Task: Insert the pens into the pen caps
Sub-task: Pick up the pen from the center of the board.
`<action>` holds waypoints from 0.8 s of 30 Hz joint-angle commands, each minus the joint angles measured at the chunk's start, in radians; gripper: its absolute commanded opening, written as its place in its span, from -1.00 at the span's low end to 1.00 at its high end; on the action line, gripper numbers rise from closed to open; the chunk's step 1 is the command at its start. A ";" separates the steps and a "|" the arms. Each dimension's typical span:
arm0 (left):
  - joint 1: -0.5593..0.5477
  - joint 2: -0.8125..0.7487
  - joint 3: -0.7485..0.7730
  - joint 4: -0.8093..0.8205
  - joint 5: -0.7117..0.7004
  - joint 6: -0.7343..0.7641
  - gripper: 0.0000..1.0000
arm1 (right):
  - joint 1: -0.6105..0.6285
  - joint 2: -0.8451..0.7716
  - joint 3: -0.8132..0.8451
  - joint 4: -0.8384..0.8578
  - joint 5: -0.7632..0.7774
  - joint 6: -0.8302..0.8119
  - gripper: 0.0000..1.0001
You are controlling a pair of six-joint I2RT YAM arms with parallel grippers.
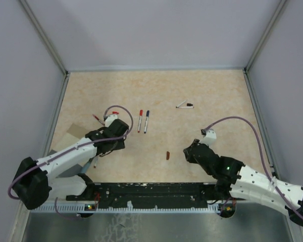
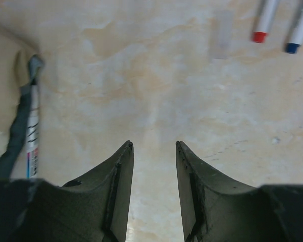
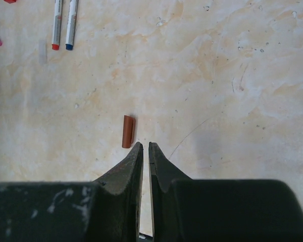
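Two white pens lie side by side mid-table, one with red ends (image 1: 140,121) and one with blue ends (image 1: 146,121); their near ends show in the left wrist view as red (image 2: 260,36) and blue (image 2: 292,48). A black-tipped pen (image 1: 185,105) lies farther back right, and a red-tipped pen (image 1: 97,119) lies left of the left arm. A dark-red pen cap (image 3: 128,131) lies on the table (image 1: 167,155). My right gripper (image 3: 143,145) is shut and empty, its tips just right of that cap. My left gripper (image 2: 153,145) stands open over bare table with nothing between its fingers.
A printed white pen (image 2: 33,136) lies beside a grey cable at the left of the left wrist view. A tan card piece (image 1: 76,131) sits by the left wall. Grey walls enclose the table on three sides. A black rail (image 1: 151,194) runs along the near edge.
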 commanded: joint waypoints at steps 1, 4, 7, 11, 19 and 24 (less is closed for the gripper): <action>0.108 -0.114 -0.074 -0.034 0.013 -0.009 -0.08 | 0.007 0.020 -0.002 0.071 0.011 0.004 -0.81; 0.220 -0.146 -0.105 -0.035 0.039 -0.003 -0.06 | 0.008 0.035 0.003 0.089 0.003 -0.003 -0.80; 0.320 -0.135 -0.114 -0.028 0.078 0.008 -0.10 | 0.007 0.047 0.008 0.100 -0.005 -0.006 -0.80; 0.437 -0.069 -0.116 -0.006 0.137 0.031 -0.23 | 0.007 0.052 0.006 0.113 -0.015 -0.008 -0.80; 0.577 0.019 -0.116 0.022 0.196 0.067 -0.20 | 0.007 0.037 -0.001 0.105 -0.011 -0.009 -0.80; 0.612 0.035 -0.114 0.021 0.179 0.059 -0.15 | 0.007 0.033 -0.006 0.105 -0.012 -0.010 -0.79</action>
